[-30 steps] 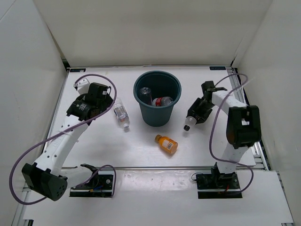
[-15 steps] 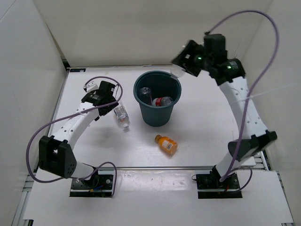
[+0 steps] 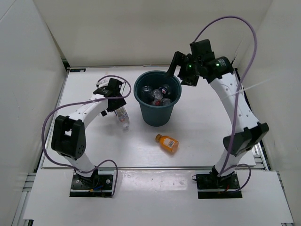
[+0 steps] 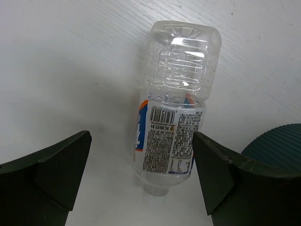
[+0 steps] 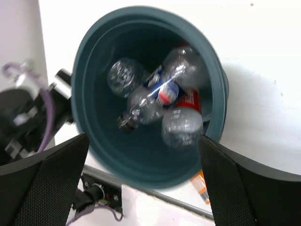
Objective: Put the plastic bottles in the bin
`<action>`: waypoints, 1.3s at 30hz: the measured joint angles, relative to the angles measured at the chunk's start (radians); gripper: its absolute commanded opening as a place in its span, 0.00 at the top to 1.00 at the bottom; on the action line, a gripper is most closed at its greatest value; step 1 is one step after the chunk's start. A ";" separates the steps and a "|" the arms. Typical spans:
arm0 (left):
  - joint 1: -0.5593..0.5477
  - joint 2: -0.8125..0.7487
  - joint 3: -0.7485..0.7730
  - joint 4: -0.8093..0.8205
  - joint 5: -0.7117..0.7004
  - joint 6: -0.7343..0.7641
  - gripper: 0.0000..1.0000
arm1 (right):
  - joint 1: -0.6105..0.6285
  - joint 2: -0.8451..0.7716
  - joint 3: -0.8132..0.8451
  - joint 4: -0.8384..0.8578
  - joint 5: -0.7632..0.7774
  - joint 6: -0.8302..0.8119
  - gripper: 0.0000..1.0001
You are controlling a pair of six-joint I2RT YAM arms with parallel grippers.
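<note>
The dark teal bin [image 3: 158, 115] stands mid-table and holds several plastic bottles [image 3: 158, 94]. In the right wrist view I look straight down into the bin [image 5: 101, 146], where a red-labelled bottle [image 5: 184, 118] and clear ones [image 5: 124, 75] lie. My right gripper [image 3: 176, 69] hovers open and empty over the far right of the rim; the same gripper [image 5: 143, 139] frames the bin's mouth. A clear bottle [image 3: 122, 115] lies on the table left of the bin. My left gripper [image 3: 114, 95] is open just above this clear bottle [image 4: 178, 113], one finger on each side, not touching. An orange bottle [image 3: 167, 143] lies in front of the bin.
White walls enclose the table on three sides. The bin's ribbed wall [image 4: 277, 146] stands close to the right of the left gripper. The left arm's cable [image 3: 51, 127] loops over the table's left side. The right arm arches high over the right side.
My right arm lifted its bottle from the table to above the bin and opened; that bottle now lies inside. My left gripper moved over the clear bottle.
</note>
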 measured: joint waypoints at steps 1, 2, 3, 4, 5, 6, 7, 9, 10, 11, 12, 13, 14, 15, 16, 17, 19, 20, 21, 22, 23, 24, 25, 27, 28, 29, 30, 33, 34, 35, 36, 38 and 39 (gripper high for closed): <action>0.000 0.013 0.000 0.013 0.006 0.002 0.00 | 0.000 -0.027 -0.013 -0.006 0.000 -0.002 0.00; 0.000 0.027 0.000 0.025 0.012 0.005 0.00 | -0.001 -0.053 -0.025 -0.008 -0.002 -0.005 0.00; 0.000 0.043 0.000 0.035 0.016 0.006 0.00 | -0.001 -0.080 -0.037 -0.010 -0.003 -0.010 0.00; -0.002 0.065 0.000 0.045 0.017 0.008 0.00 | -0.001 -0.114 -0.055 -0.010 -0.005 -0.018 0.00; -0.002 0.083 0.001 0.052 0.018 0.005 0.00 | -0.001 -0.131 -0.062 -0.012 -0.008 -0.020 0.00; -0.004 0.103 0.005 0.061 0.021 0.003 0.00 | -0.001 -0.157 -0.077 -0.012 -0.013 -0.025 0.00; -0.007 0.135 0.012 0.066 0.023 0.003 0.00 | -0.001 -0.181 -0.095 -0.014 -0.019 -0.029 0.00; -0.008 0.184 0.027 0.071 0.023 -0.001 0.00 | -0.001 -0.220 -0.127 -0.024 -0.027 -0.036 0.00; -0.008 0.209 0.034 0.074 0.024 -0.002 0.00 | 0.000 -0.235 -0.140 -0.030 -0.030 -0.042 0.00; -0.008 0.230 0.040 0.076 0.026 -0.004 0.01 | 0.000 -0.244 -0.148 -0.034 -0.032 -0.047 0.00; -0.008 0.249 0.043 0.077 0.031 -0.004 0.05 | -0.001 -0.250 -0.154 -0.037 -0.033 -0.051 0.00; -0.008 0.264 0.044 0.080 0.037 -0.006 0.19 | -0.001 -0.252 -0.158 -0.040 -0.034 -0.056 0.00; -0.009 0.277 0.044 0.080 0.042 -0.010 0.30 | -0.001 -0.252 -0.161 -0.043 -0.034 -0.061 0.00; -0.009 0.280 0.045 0.089 0.048 -0.015 0.38 | -0.001 -0.252 -0.164 -0.045 -0.034 -0.066 0.00; -0.010 0.279 0.047 0.092 0.041 -0.022 0.43 | -0.002 -0.253 -0.167 -0.050 -0.033 -0.070 0.00; -0.010 0.275 0.047 0.085 0.032 -0.028 0.46 | -0.002 -0.253 -0.170 -0.055 -0.033 -0.072 0.00; -0.011 0.262 0.047 0.059 0.003 -0.037 0.46 | -0.004 -0.254 -0.171 -0.059 -0.033 -0.075 0.00; -0.011 0.245 0.048 0.042 -0.018 -0.041 0.46 | -0.006 -0.255 -0.172 -0.060 -0.033 -0.076 0.00; -0.011 0.222 0.054 0.017 -0.040 -0.047 0.46 | -0.010 -0.260 -0.175 -0.061 -0.032 -0.076 0.00; -0.011 0.196 0.066 -0.008 -0.061 -0.052 0.46 | -0.015 -0.266 -0.181 -0.061 -0.030 -0.077 0.00; -0.013 0.164 0.099 -0.042 -0.088 -0.056 0.46 | -0.022 -0.274 -0.187 -0.062 -0.029 -0.077 0.00; -0.013 0.138 0.145 -0.067 -0.110 -0.057 0.46 | -0.030 -0.282 -0.196 -0.061 -0.027 -0.078 0.00; -0.016 0.111 0.207 -0.076 -0.134 -0.057 0.46 | -0.040 -0.290 -0.204 -0.063 -0.026 -0.077 0.00; -0.031 0.068 0.362 -0.077 -0.188 -0.048 0.45 | -0.056 -0.301 -0.215 -0.064 -0.022 -0.077 0.00; -0.045 0.052 0.432 -0.059 -0.209 -0.040 0.44 | -0.066 -0.303 -0.221 -0.066 -0.021 -0.077 0.00; -0.061 0.036 0.500 -0.036 -0.227 -0.029 0.44 | -0.071 -0.304 -0.224 -0.066 -0.019 -0.076 0.00; -0.084 0.024 0.581 -0.017 -0.238 -0.015 0.42 | -0.075 -0.304 -0.229 -0.066 -0.019 -0.075 0.00; -0.151 0.030 0.760 0.047 -0.234 0.035 0.40 | -0.079 -0.302 -0.235 -0.072 -0.019 -0.073 0.00; -0.175 0.047 0.810 0.066 -0.230 0.056 0.38 | -0.079 -0.301 -0.235 -0.072 -0.018 -0.072 0.00; -0.200 0.072 0.860 0.087 -0.228 0.080 0.38 | -0.079 -0.301 -0.235 -0.073 -0.018 -0.072 0.00; -0.227 0.104 0.898 0.107 -0.225 0.103 0.37 | -0.079 -0.299 -0.235 -0.073 -0.019 -0.072 0.00; -0.281 0.176 0.940 0.140 -0.218 0.148 0.37 | -0.079 -0.298 -0.235 -0.073 -0.018 -0.072 0.00; -0.298 0.206 0.941 0.148 -0.213 0.162 0.36 | -0.079 -0.297 -0.235 -0.073 -0.016 -0.071 0.00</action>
